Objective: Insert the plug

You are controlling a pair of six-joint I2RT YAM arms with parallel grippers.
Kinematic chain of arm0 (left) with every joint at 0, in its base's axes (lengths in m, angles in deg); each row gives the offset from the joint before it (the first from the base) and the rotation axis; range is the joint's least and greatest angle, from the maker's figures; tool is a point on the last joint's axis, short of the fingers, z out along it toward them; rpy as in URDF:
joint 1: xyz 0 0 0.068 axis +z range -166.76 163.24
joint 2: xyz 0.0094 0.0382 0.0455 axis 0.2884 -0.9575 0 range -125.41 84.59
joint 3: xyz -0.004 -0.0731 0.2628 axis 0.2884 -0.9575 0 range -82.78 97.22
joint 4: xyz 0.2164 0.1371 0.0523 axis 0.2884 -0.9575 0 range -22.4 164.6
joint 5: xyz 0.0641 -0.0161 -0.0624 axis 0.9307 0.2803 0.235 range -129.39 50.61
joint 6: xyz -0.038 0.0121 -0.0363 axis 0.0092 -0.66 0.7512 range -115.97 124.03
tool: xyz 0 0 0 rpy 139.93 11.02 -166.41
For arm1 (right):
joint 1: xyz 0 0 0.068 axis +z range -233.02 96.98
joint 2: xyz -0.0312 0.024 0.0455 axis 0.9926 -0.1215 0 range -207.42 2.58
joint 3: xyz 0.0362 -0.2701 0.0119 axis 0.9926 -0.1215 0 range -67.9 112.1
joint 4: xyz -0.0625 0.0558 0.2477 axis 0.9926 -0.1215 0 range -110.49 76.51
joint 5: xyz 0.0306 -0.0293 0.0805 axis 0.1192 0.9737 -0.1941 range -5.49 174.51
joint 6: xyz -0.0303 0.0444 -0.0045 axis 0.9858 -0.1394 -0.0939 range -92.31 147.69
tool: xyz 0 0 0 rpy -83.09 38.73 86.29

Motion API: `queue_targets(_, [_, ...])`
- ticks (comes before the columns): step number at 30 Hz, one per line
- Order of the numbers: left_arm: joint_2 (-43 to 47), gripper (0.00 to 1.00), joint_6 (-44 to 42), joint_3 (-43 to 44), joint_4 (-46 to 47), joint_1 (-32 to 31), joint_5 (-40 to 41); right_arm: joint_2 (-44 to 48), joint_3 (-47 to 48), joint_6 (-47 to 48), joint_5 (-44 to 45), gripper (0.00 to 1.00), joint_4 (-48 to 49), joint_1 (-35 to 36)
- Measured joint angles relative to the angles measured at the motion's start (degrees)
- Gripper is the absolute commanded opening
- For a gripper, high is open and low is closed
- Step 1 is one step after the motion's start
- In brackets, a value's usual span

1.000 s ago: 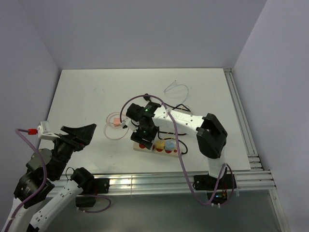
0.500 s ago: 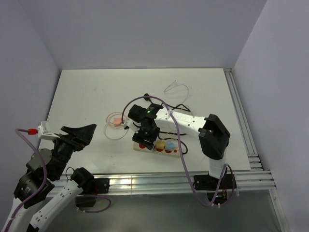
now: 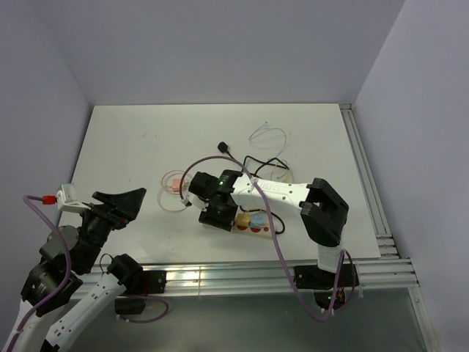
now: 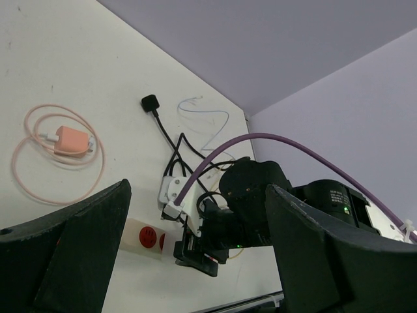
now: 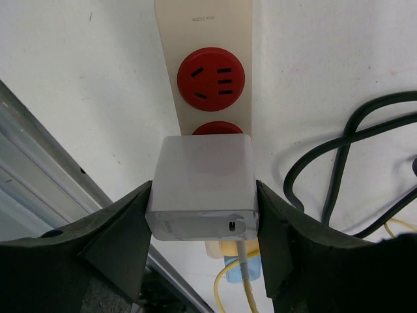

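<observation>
My right gripper (image 5: 202, 195) is shut on a white cube plug (image 5: 202, 186) with a yellow cable (image 5: 244, 290). The plug sits over the second red socket (image 5: 217, 126) of the cream power strip (image 5: 205, 29); whether its pins are in the socket is hidden. The first red socket (image 5: 211, 78) is free. In the top view the right gripper (image 3: 217, 207) is low over the strip's left end (image 3: 212, 222). In the left wrist view the strip (image 4: 144, 237) shows a red socket. My left gripper (image 4: 195, 261) is open and empty, raised at the near left (image 3: 117, 202).
A pink charger (image 3: 176, 186) with a coiled pink cable lies left of the strip. Black cables (image 3: 264, 163) and a thin white wire (image 3: 267, 134) lie behind it. Yellow and blue plugs (image 3: 250, 218) sit in the strip's right part. A metal rail (image 3: 220, 275) runs along the near edge.
My right gripper has moved down and slightly left onto the strip's left end, carrying the white plug. The left arm has not moved.
</observation>
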Motion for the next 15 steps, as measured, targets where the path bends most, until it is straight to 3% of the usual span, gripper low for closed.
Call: queue_targets(15, [0.4,0.89,0.0,0.0,0.2,0.0,-0.2,-2.1,0.2,-1.0,0.4,0.00,0.2,0.2])
